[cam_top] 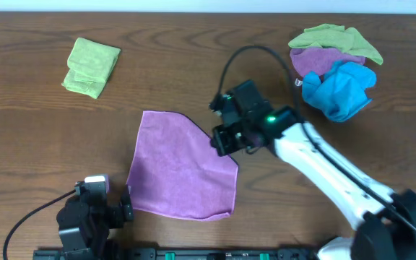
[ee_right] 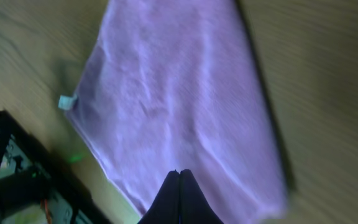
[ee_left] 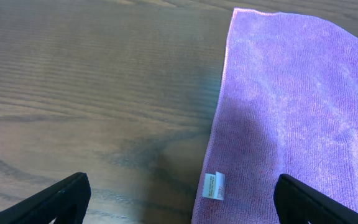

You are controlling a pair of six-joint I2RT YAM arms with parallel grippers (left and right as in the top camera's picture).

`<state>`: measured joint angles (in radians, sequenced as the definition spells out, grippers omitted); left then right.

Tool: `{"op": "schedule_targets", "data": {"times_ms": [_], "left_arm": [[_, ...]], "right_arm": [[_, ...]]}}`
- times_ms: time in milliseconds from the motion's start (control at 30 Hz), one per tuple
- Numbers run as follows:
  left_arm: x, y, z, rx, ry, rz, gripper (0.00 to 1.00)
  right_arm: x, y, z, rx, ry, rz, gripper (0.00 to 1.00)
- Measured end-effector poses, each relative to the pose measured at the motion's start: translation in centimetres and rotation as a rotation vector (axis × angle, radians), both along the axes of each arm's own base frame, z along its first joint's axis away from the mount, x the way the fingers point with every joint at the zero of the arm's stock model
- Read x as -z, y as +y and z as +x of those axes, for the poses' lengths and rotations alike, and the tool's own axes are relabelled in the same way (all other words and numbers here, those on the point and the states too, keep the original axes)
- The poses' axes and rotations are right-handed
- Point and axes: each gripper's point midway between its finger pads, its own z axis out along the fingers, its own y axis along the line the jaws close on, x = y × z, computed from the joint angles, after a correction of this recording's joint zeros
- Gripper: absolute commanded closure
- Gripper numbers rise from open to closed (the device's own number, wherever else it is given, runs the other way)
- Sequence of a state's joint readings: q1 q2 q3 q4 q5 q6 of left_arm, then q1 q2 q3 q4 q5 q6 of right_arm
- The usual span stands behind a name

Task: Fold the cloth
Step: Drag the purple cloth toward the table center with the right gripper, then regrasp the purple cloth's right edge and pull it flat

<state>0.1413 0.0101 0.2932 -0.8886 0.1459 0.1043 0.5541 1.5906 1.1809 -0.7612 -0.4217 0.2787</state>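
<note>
Overhead: fuzzy purple cloth (cam_top: pixel 183 170), prob. microfibre

Your overhead view is evenly lit and sharp, soft shadows only, plus a pale washed-out strip along the top edge. Left wrist is crisp too: you get a sheen on the table (ee_left: pixel 73 74) and a faint shadow across the cloth (ee_left: pixel 291 112). Right wrist is smeared, dimmer, with fuzzy cloth edges.
</note>
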Motion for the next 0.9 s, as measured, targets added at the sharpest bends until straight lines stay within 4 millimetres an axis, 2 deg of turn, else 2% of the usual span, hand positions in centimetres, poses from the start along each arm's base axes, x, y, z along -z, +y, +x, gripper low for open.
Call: {"op": "schedule_targets", "data": {"times_ms": [100,233,300,433,600,733,900], "left_arm": [[0.0,0.0,0.0,0.000,0.000,0.000,0.04],[0.0,0.0,0.0,0.000,0.000,0.000,0.05],[0.0,0.0,0.0,0.000,0.000,0.000,0.05],[0.0,0.0,0.0,0.000,0.000,0.000,0.05],[0.0,0.0,0.0,0.000,0.000,0.000,0.05],[0.0,0.0,0.0,0.000,0.000,0.000,0.05],[0.0,0.0,0.0,0.000,0.000,0.000,0.05]], "right_arm": [[0.6,-2.5,0.2,0.062,0.062,-0.022,0.99],[2.6,-4.9,-0.5,0.122,0.156,-0.015,0.98],[4.2,-5.8,-1.5,0.141,0.213,0.005,0.84],[7.3,-6.0,-3.6,0.132,0.272,0.093,0.66],[10.1,-6.1,-6.0,0.123,0.300,0.140,0.68],[11.2,-6.0,-6.5,0.133,0.286,0.170,0.66],[11.5,-5.5,-6.1,0.150,0.254,0.227,0.47]]}}
